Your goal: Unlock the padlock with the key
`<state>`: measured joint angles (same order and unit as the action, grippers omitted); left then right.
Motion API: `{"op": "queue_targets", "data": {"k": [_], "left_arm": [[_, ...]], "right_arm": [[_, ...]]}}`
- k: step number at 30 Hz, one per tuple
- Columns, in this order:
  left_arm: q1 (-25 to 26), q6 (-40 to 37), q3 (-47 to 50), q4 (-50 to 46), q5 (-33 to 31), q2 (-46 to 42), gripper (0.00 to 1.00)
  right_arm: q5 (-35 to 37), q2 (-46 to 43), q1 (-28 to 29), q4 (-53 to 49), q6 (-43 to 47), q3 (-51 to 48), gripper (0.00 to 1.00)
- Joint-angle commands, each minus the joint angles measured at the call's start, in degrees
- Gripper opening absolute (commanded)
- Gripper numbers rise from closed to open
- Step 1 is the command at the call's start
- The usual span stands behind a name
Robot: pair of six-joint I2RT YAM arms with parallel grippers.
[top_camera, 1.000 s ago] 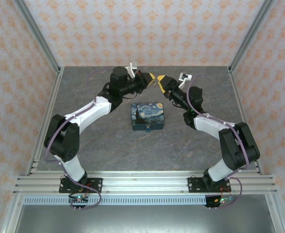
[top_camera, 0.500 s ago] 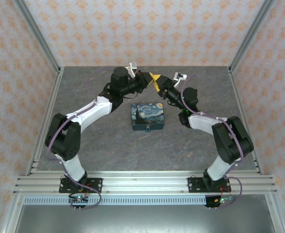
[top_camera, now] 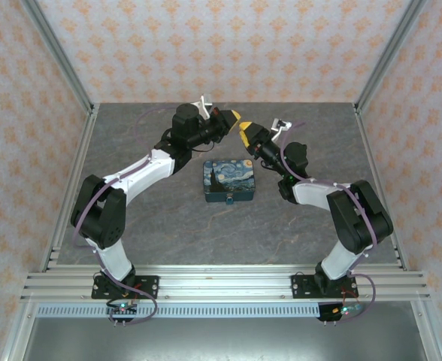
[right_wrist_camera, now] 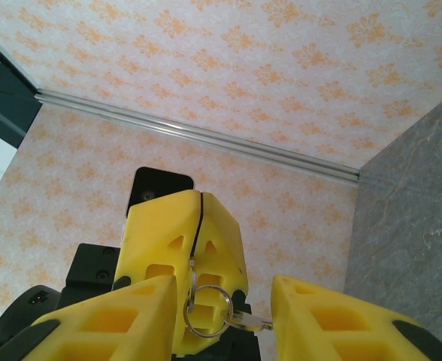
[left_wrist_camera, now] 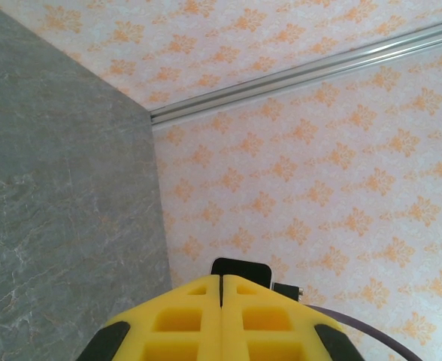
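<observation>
Left gripper point(right_wrist_camera: 198, 226) pinched the wire ring point(right_wrist_camera: 206, 310) of a tiny silver key point(right_wrist_camera: 249, 322). Right gripper point(top_camera: 245, 133) stood spread around those yellow fingertips.

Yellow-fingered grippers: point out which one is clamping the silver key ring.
The left gripper: its yellow fingers are pressed shut on the silver key ring, whereas the right gripper has its fingers standing apart on either side of it.

left gripper point(right_wrist_camera: 198, 226) sits wedged between the fingers of right gripper point(right_wrist_camera: 222, 293).
</observation>
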<state>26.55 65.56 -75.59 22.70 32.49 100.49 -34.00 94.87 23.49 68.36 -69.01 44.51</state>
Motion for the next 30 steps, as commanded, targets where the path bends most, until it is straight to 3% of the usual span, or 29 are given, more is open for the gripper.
{"op": "queue_targets", "data": {"k": [1,18,30], "left_arm": [[0.14,-0.34,-0.45,3.3,-1.0,0.15,0.0],[0.41,-0.26,0.67,3.41,-0.94,0.15,0.0],[0.52,-0.22,0.52,3.49,-1.11,0.15,0.0]], "right_arm": [[0.1,-0.42,0.39,2.92,-0.07,0.2,0.37],[-0.98,0.79,0.65,1.08,0.3,4.34,0.36],[-1.16,0.88,0.6,1.08,0.17,3.31,0.17]]}}
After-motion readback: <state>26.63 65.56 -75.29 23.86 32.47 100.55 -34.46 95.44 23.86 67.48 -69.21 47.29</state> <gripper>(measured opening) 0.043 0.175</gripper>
